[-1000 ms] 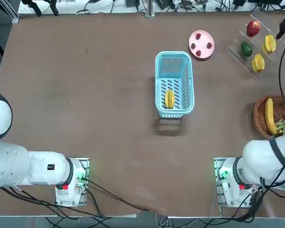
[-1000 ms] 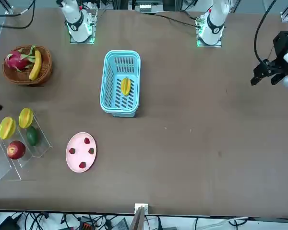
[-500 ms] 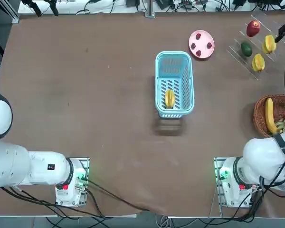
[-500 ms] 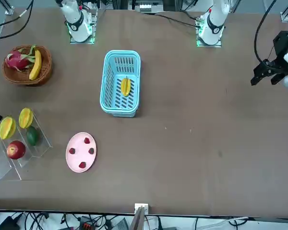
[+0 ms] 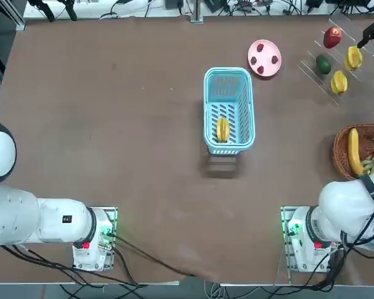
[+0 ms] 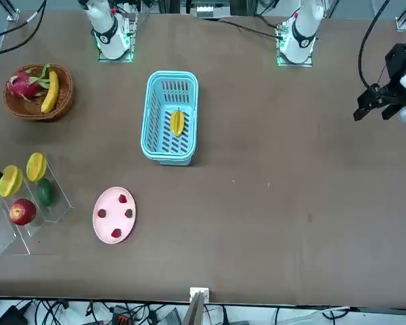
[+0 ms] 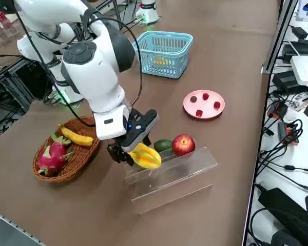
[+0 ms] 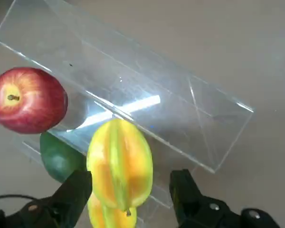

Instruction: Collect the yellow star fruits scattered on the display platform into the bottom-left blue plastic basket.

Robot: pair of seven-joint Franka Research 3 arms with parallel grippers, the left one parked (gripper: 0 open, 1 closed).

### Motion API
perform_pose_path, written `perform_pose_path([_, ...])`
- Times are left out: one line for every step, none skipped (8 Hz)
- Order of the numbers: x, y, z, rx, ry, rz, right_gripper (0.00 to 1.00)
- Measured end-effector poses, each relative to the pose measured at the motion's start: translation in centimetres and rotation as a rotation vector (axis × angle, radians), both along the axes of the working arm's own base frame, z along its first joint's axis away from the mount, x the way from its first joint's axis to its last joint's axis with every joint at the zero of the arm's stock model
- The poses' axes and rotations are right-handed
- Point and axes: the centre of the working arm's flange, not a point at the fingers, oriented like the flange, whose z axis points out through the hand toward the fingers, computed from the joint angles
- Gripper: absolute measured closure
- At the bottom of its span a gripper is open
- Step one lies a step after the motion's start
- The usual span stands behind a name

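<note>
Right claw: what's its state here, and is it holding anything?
Right claw: open, holding nothing; its fingers stand apart, with a yellow star fruit showing between them in the wrist view.

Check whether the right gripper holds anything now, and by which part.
Nothing is held: the right gripper stands open at the star fruit, its fingers apart.

We reach our right arm point(image 7: 95, 72) out from the near edge of the bench point(image 5: 156, 162), our wrist point(image 7: 112, 123) slanting down. Our right gripper point(image 8: 131, 178) hovers near the far right corner, its two fingers point(image 8: 183, 187) spread wide apart.
</note>
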Motion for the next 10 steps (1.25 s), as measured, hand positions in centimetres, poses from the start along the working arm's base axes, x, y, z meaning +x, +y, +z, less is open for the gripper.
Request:
perform_pose_path([0.1,0.0,-0.8,0.003,0.005,0.0,0.01])
perform_pose_path([0.1,0.0,-1.5,0.006,0.01,-0.001,0.01])
perform_pose_path([0.1,0.0,-1.9,0.01,0.012,-0.008,0.02])
perform_pose_path([0.2,0.2,-2.1,0.015,0.013,-0.016,0.03])
perform_pose_path([0.4,0.7,-2.1,0.018,0.013,-0.018,0.03])
perform_pose_path([0.5,0.9,-2.3,0.019,0.014,-0.019,0.03])
perform_pose_path([0.4,1.0,-2.5,0.021,0.018,-0.02,0.03])
perform_pose_path([0.3,1.0,-2.8,0.024,0.022,-0.021,0.03])
perform_pose_path([0.1,1.0,-3.1,0.026,0.028,-0.021,0.03])
perform_pose_path([0.0,1.1,-3.4,0.028,0.032,-0.022,0.04])
